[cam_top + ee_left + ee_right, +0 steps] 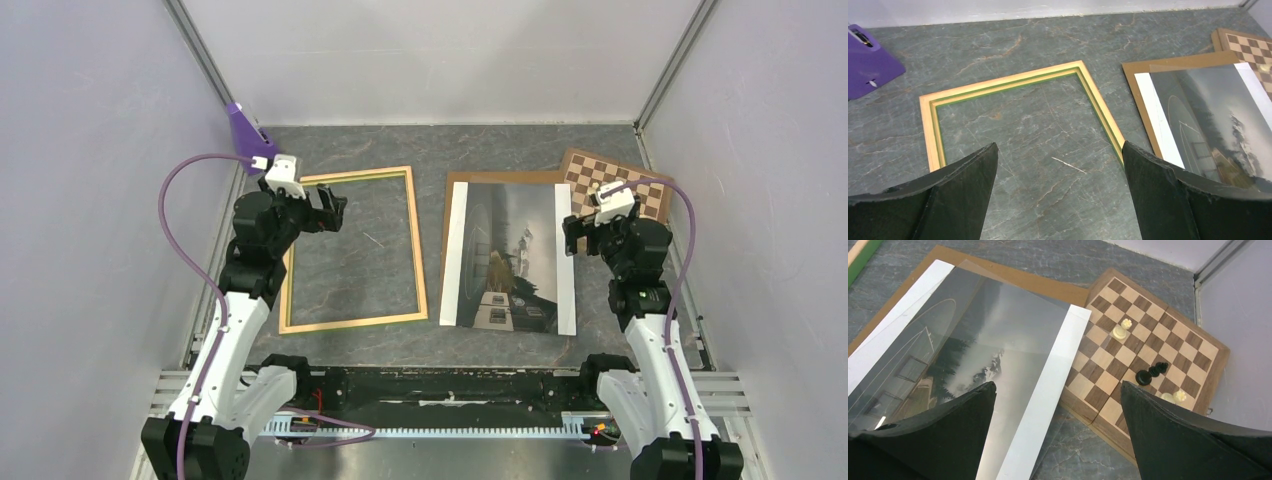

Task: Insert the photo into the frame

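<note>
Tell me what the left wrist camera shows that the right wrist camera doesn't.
Only the left wrist: the purple object and the far part of the frame, with nothing in it. Only the right wrist: white and black chess pieces on the chessboard. Both: the photo lying on the brown panel, plus at least part of the chessboard.

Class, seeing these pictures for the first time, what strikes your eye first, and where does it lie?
The glossy photo, right of centre, lying on a brown panel. Left of it the pale frame lies flat with nothing in it. A chessboard with a few pieces sits at the far right.
</note>
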Controlling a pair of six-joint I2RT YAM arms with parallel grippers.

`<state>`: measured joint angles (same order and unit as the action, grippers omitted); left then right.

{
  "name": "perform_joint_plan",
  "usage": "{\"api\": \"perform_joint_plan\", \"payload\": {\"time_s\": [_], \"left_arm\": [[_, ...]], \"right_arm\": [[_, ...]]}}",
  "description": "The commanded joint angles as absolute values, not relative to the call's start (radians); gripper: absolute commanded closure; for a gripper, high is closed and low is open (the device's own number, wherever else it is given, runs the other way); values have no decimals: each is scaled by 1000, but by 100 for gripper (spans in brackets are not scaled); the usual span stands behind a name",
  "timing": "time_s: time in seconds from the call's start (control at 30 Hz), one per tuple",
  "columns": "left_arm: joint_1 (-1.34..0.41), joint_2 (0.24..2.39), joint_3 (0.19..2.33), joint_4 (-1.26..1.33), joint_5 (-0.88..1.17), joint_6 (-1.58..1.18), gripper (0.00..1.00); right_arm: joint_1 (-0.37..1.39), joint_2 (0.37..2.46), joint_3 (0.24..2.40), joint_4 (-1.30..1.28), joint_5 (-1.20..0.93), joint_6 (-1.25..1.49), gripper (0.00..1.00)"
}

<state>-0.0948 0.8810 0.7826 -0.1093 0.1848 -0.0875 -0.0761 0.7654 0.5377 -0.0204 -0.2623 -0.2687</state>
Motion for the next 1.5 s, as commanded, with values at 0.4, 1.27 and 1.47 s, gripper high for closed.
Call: {"api": "perform_joint_plan", "payload": {"time_s": [0.4,1.27,1.47], "left_arm": [[-92,917,801,-105,335,-57,0],[-92,946,791,-94,383,-47,0],[-92,951,789,-95,387,-44,0]], "right_arm": [[-90,817,660,-316,-76,-209,1],[-302,1069,451,-10,-460,34,23],[-337,1141,429,78,-520,72,26]]}}
